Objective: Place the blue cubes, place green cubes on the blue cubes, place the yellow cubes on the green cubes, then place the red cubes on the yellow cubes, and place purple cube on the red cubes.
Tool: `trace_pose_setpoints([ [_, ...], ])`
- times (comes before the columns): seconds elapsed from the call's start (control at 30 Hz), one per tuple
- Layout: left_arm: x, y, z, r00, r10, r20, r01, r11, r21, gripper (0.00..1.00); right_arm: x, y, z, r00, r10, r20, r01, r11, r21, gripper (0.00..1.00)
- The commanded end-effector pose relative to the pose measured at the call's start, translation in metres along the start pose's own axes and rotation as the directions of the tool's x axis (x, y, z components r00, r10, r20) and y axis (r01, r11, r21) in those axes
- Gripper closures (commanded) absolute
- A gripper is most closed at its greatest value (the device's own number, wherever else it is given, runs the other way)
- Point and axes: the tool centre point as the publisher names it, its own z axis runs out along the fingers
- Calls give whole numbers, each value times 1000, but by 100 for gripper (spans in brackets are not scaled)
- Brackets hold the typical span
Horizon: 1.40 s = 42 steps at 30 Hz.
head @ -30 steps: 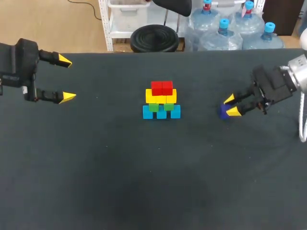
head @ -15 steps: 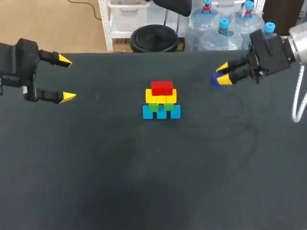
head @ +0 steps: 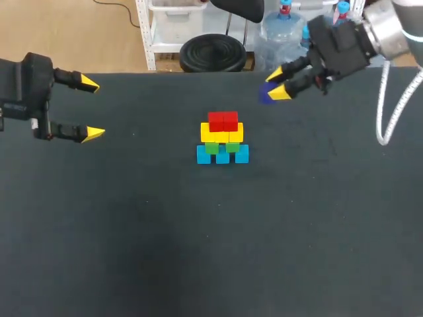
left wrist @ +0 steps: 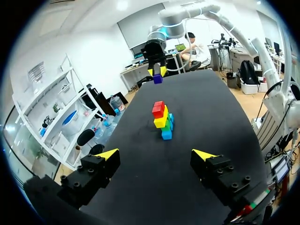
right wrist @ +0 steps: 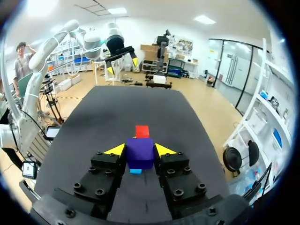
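Note:
In the middle of the black table (head: 132, 231) stands a stack: blue cubes (head: 223, 156) at the bottom, green cubes (head: 221, 146) on them, then yellow cubes (head: 222, 133), with red cubes (head: 223, 121) on top. My right gripper (head: 276, 84) hangs in the air behind and to the right of the stack, shut on a purple cube (head: 266, 96). In the right wrist view the purple cube (right wrist: 140, 157) sits between the fingertips, and the red cubes (right wrist: 142, 131) show ahead of it. My left gripper (head: 89, 109) stands open and empty at the far left, well away from the stack (left wrist: 162, 119).
The table's far edge (head: 198, 72) runs close behind the right gripper. Bare black tabletop surrounds the stack on all sides.
My right gripper lifted the purple cube from the table at the right and carried it up and leftward, toward the far edge. The left arm and the stack stayed still.

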Motion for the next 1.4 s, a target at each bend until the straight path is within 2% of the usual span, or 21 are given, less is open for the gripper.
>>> trace_pose_setpoints([
  [0.03,2,-1,0,1000,4,9,-4,1000,-5,0,-10,-9,17,1000,4,-24,-5,999,-32,100],
  [0.27,2,-1,0,1000,4,9,-4,1000,-5,0,-22,-10,38,1000,10,-8,-11,999,-42,100],
  [0.7,2,-1,0,1000,4,9,-4,1000,-5,0,-23,-8,67,999,15,-31,-17,997,-69,100],
  [1.4,2,-1,0,1000,4,9,-4,1000,-5,0,-14,-5,84,998,44,-53,-49,995,-84,100],
])
